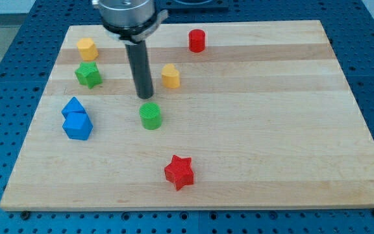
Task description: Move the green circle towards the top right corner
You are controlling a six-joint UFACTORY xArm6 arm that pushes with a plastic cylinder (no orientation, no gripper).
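Wooden counter (252,130) carries the green circle (150,116) left of centre, with my tip (146,97), a bare rod end effector holding nothing, just above it toward the view's top, so a top-right push requires repositioning to its lower-left side.

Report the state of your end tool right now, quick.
No gripper: my tip is a bare dark rod, holding nothing. It stands just above the green circle block in the view; whether they touch cannot be told.
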